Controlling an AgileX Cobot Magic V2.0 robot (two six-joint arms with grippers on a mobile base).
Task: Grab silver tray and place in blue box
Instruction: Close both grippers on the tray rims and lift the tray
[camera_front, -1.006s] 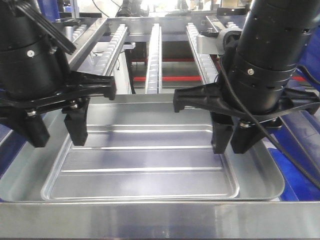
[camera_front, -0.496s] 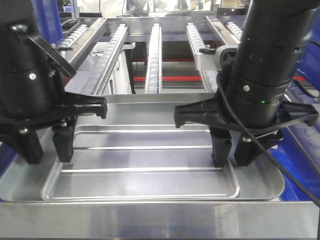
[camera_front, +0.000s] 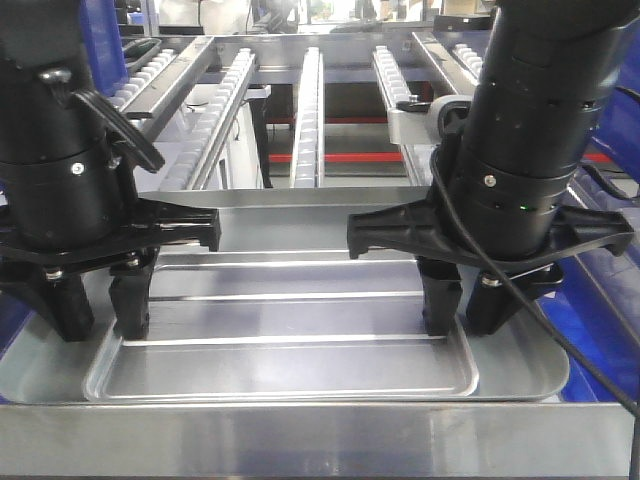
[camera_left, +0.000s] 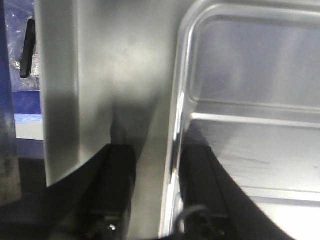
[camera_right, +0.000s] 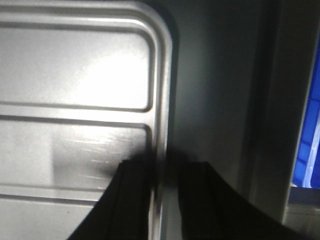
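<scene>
The silver tray (camera_front: 290, 330) lies flat on a steel table, with its long ridges running left to right. My left gripper (camera_front: 95, 310) stands open over the tray's left rim, one finger inside the tray and one outside. In the left wrist view the rim (camera_left: 176, 150) runs between the fingers of that gripper (camera_left: 156, 155), close to the inner finger. My right gripper (camera_front: 465, 315) is open astride the right rim, and in the right wrist view its (camera_right: 164, 170) inner finger is against the rim of the tray (camera_right: 75, 75). The blue box (camera_front: 610, 310) shows only as a blue strip at the right (camera_right: 311, 145).
Roller conveyor rails (camera_front: 310, 110) run away behind the tray. The steel table's front lip (camera_front: 320, 440) crosses the bottom of the front view. A blue surface (camera_front: 12, 320) shows at the far left. Bare steel (camera_left: 125, 60) flanks the tray on both sides.
My left gripper has come down and shifted left until its fingers straddle the tray's left rim. The right gripper has sunk slightly at the right rim. The tray has not moved.
</scene>
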